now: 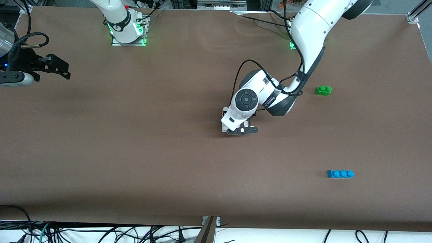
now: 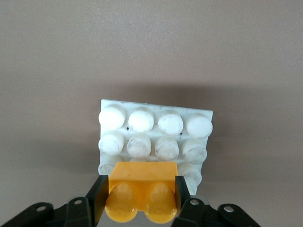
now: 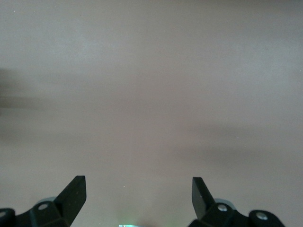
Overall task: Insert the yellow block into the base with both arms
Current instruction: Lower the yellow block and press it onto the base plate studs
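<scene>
The brown table (image 1: 135,152) is bearing the flat square white studded plastic base (image 2: 156,137) mid-table. The left gripper (image 2: 140,198) is clamping the small yellow-orange two-stud plastic block (image 2: 142,182) onto it. The right gripper (image 3: 138,191) is waiting, fingers spread, holding nothing.

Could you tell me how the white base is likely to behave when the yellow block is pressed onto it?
The base looks flat, stiff and probably light, so it may slide on the smooth table, as nothing braces it. The left gripper presses the yellow block near one edge, so it might tip.

Green brick (image 1: 323,90), blue brick (image 1: 340,173), well apart on brown table (image 1: 135,152)
</scene>
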